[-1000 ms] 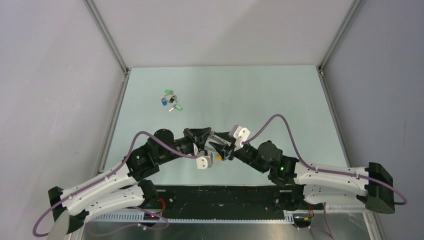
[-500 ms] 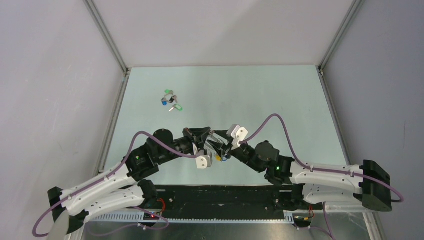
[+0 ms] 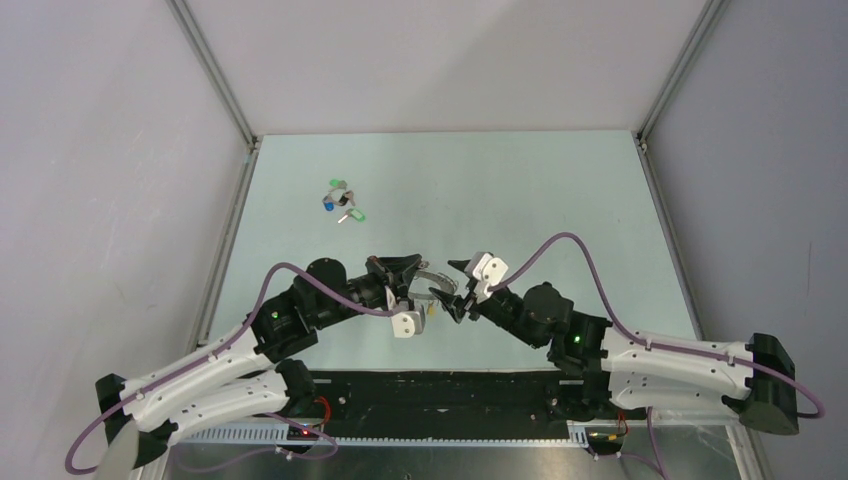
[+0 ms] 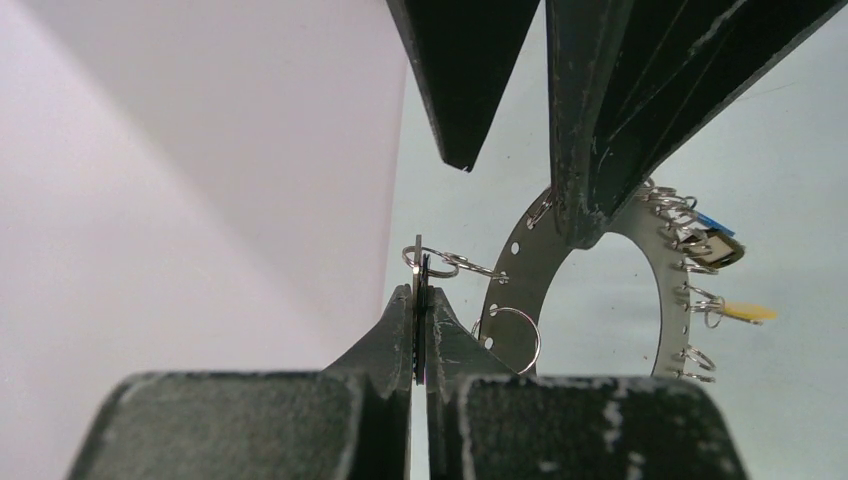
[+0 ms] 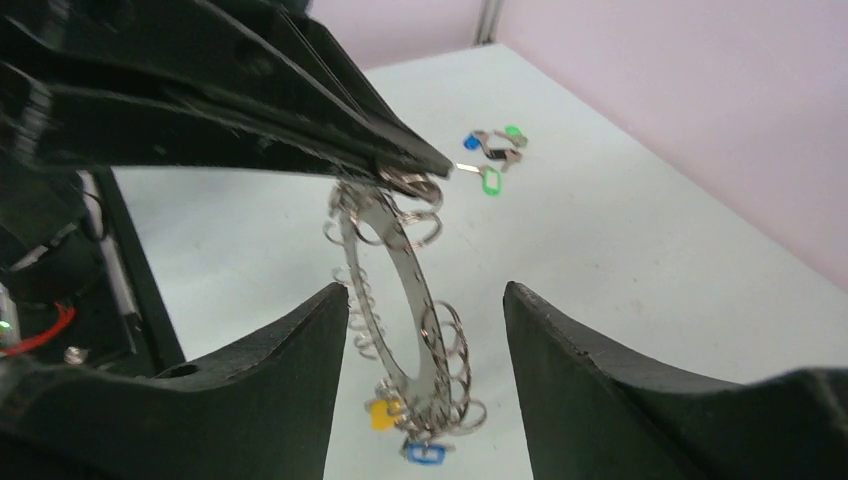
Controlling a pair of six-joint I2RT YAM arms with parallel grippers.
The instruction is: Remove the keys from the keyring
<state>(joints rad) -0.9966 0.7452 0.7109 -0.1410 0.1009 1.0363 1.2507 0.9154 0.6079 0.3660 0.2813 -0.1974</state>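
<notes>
The right gripper [image 5: 423,288] has backed off since a second ago. Back then it was jammed right up against the ring [image 4: 512,270], and now its jaws stand spread with nothing between them. The ring sits just ahead of the gap, not touching either finger. The left gripper [image 4: 420,295] hasn't budged. Its fingers are still squeezed together on a thin, edge-on bit of metal at the ring's fringe of wire loops, and the ring hangs off its tips. We can't tell if that bit is a key or just rim. Keys [image 5: 383,412] with yellow and blue tags dangle at the ring's end farthest from the left tips. Loose keys [image 3: 342,200] lie on the table [image 3: 560,200], well beyond both grippers.
</notes>
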